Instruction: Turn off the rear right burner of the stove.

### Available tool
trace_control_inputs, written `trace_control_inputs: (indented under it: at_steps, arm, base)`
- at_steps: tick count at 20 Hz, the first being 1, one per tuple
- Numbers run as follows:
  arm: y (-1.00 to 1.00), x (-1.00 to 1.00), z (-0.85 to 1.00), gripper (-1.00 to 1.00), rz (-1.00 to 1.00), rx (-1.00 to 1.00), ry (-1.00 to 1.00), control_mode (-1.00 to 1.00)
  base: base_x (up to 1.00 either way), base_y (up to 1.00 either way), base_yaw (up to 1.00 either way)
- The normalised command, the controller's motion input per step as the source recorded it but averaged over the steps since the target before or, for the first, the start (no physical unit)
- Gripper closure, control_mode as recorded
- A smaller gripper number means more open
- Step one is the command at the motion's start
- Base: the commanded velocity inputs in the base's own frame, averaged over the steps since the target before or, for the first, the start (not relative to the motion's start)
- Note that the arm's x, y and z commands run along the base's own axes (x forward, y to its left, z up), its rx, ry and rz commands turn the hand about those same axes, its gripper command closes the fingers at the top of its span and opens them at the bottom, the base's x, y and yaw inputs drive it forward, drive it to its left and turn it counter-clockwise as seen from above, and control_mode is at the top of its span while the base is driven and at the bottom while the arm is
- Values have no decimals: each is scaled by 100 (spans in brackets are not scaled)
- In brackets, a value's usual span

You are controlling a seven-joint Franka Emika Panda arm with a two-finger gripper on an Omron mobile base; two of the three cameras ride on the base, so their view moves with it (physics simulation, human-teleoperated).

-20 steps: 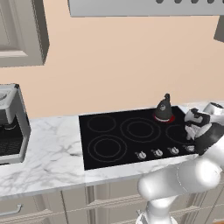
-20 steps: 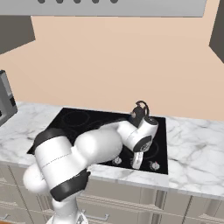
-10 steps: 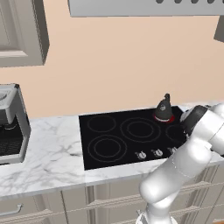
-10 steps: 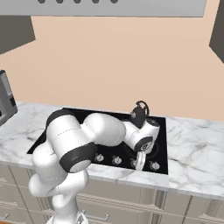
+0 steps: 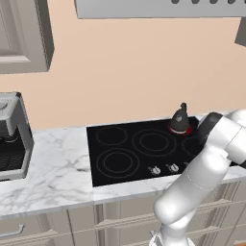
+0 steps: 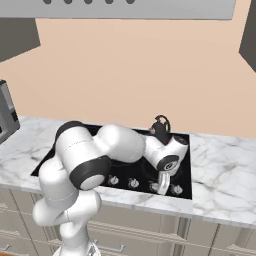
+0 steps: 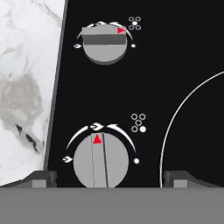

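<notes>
The stove (image 5: 129, 158) is a black glass cooktop set in the marble counter. A reddish rim marks its rear right burner (image 5: 186, 130), where a dark kettle (image 5: 180, 119) stands. Silver knobs (image 5: 154, 170) line the front edge. My gripper (image 6: 162, 188) points down at the right end of that row, beside the last knob (image 6: 176, 189). In the hand view my gripper (image 7: 109, 177) is open, one fingertip on either side of the near knob (image 7: 100, 162), whose red mark points up. Beyond it is a second knob (image 7: 105, 41).
A coffee machine (image 5: 12, 129) stands on the marble counter (image 5: 53, 173) at the far left. The kettle (image 6: 161, 128) rises just behind my forearm. Marble (image 7: 26, 87) borders the cooktop beside the knobs. A range hood (image 5: 158, 7) hangs overhead.
My elbow has swung up and over, and the hand has sunk slightly toward the right-hand knobs. Kettle and stove have not moved.
</notes>
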Motion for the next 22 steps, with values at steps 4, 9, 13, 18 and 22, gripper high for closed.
trace_control_inputs:
  at_steps: [4, 9, 13, 18, 22]
  arm:
    - [3, -24, 0, -100, 0, 0, 0, -100]
    - [16, -10, 0, -100, -1, 0, 0, -100]
    - [16, 16, 0, -100, -2, 0, 0, -100]
    - [10, 5, 0, -100, -1, 0, 0, -100]
    - [3, 0, 0, -100, 0, 0, 0, -100]
  base:
    - [0, 0, 0]
    - [0, 0, 0]
    - [0, 0, 0]
    - [0, 0, 0]
    - [0, 0, 0]
